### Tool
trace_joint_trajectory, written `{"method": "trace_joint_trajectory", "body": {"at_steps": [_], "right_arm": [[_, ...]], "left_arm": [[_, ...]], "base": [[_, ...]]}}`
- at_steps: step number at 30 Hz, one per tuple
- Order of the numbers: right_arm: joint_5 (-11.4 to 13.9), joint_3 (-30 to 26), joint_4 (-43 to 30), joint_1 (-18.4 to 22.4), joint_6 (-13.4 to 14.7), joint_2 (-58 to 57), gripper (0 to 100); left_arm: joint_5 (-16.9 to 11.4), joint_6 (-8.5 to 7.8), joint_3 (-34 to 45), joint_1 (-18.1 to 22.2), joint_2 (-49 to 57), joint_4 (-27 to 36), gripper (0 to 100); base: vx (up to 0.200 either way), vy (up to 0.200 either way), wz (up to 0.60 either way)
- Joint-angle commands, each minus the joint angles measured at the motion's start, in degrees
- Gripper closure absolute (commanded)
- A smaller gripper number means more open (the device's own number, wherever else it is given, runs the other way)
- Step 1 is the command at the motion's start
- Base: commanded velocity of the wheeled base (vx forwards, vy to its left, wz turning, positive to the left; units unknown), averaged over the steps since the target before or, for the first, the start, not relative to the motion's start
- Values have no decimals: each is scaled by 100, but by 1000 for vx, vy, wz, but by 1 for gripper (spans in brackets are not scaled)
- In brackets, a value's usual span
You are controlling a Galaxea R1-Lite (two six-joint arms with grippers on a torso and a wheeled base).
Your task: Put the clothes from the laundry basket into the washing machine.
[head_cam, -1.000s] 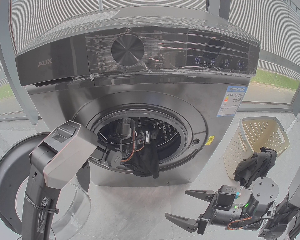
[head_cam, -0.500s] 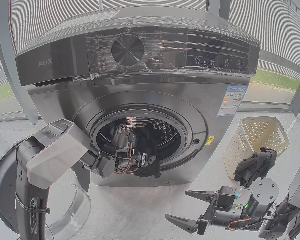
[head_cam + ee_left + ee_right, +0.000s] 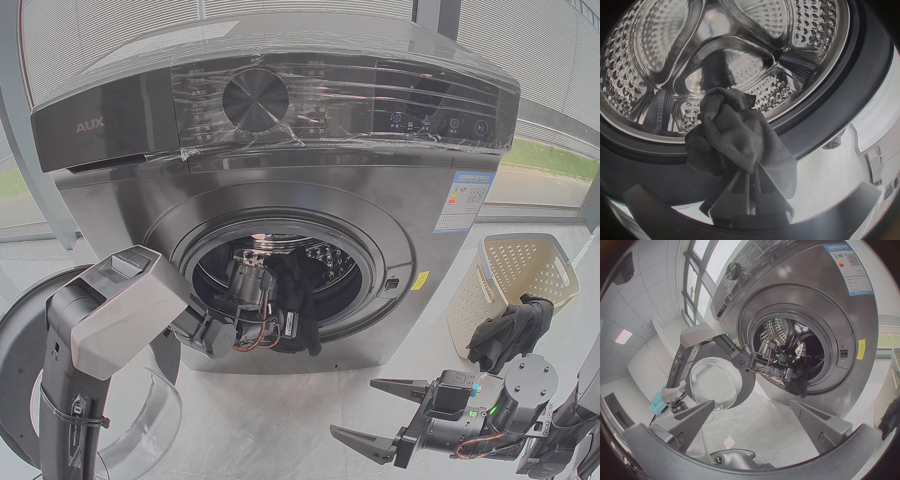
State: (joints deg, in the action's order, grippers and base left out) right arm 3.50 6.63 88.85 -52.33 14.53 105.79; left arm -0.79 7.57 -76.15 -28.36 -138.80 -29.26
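A black garment [image 3: 740, 137] bunched at the mouth of the washing machine [image 3: 281, 181], pinched in the left tool [image 3: 750, 171], clamped tight on the cloth. Hangs partly across the dark door seal [image 3: 818, 103], one tail drooping over the lower lip of the opening, not yet down in the steel drum [image 3: 731, 65]. Looks like the loading step, mid-delivery: brought as far as the opening but not released. Calls next for pushing deeper past the seal, then spreading the fingers to drop the cloth wholly inside, with care against any tail left trailing over the lip. Farther out, a second black garment [image 3: 509, 334] draped over the rim of the cream laundry basket [image 3: 494, 275], on the floor [image 3: 281, 412] just beside the machine's right side. Near it, low over the floor, the right tool [image 3: 351, 407], spread wide and holding nothing, not yet lined up for that pickup. Round glass door [image 3: 147, 400] swung open at the left.
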Motion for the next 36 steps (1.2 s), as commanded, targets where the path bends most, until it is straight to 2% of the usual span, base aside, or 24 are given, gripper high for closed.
{"method": "trace_joint_trajectory", "body": {"at_steps": [1, 3, 4, 5, 6, 7, 10, 14, 15, 22, 28, 36], "right_arm": [[2, 5, 1, 13, 6, 12, 0], [2, 5, 1, 13, -3, 12, 0], [2, 5, 1, 13, -3, 3, 0], [2, 5, 1, 13, -3, 3, 0], [2, 14, 1, 13, -3, 3, 0], [2, 14, 1, 13, -3, 3, 0], [2, 14, 10, 30, -3, 3, 0], [2, 5, 1, 30, -3, 3, 0], [2, 5, 1, 39, -3, 3, 0], [2, 5, 1, 39, -12, 3, 0], [2, 5, 1, 39, -12, 12, 0], [2, 5, 1, 30, -12, -6, 0]], "left_arm": [[0, 34, -136, -12, -50, -10, 100], [27, 87, -268, -12, -59, -36, 100], [106, 262, -488, -12, -86, -124, 100], [106, 262, -488, -12, -86, -124, 100], [290, 526, -804, -12, -182, -309, 100], [404, 623, -971, -3, -253, -432, 100], [598, 649, -1323, 32, -455, -704, 100], [624, 649, -1420, 58, -507, -774, 100], [615, 649, -1385, 49, -507, -783, 0], [615, 667, -1059, -38, -411, -739, 0], [422, 623, -339, -153, -147, -564, 0], [360, 526, -391, -144, -393, -572, 0]], "base": [[0, 0, 0], [0, 0, 0], [0, 0, 0], [0, 0, 0], [0, 0, 0], [0, 0, 0], [0, 0, 0], [0, 0, 0], [0, 0, 0], [0, 0, 0], [0, 0, 0], [0, 0, 0]]}}
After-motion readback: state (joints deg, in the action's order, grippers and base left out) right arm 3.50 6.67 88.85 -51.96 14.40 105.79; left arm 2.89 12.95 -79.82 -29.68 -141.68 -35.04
